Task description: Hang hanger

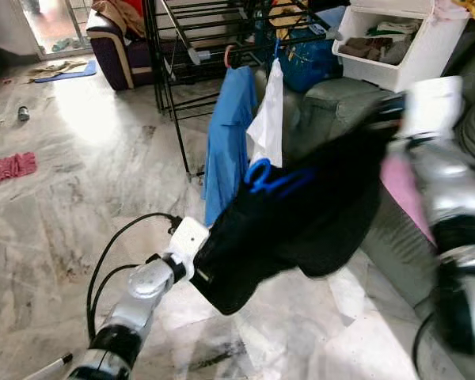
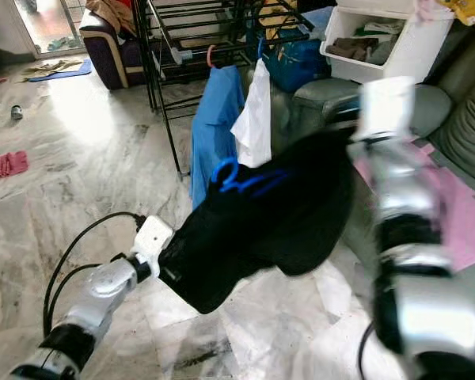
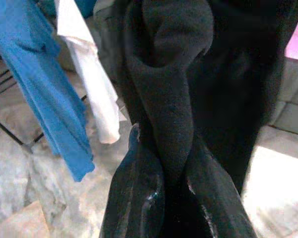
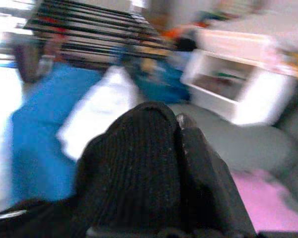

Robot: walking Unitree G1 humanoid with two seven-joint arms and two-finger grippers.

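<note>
Left tool (image 3: 171, 183) pinches black garment (image 1: 301, 222); right tool (image 4: 184, 148) clamps its far end. Blue hanger (image 1: 273, 180) inside. You carry; next, hook onto drying rack (image 1: 222, 32).

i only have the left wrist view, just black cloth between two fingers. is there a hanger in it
Observer: Yes, a blue hanger sits in the black garment, its hook poking out on top.
Operator: is the right arm helping
Observer: The right gripper is shut on the garment's far end, so the cloth is stretched between it and the left gripper.
Operator: where do i hang it
Observer: A black drying rack stands ahead, beyond the garment.
Operator: anything else near it
Observer: A white bin with clothes in it sits to the right of the rack, above a grey sofa.
</note>
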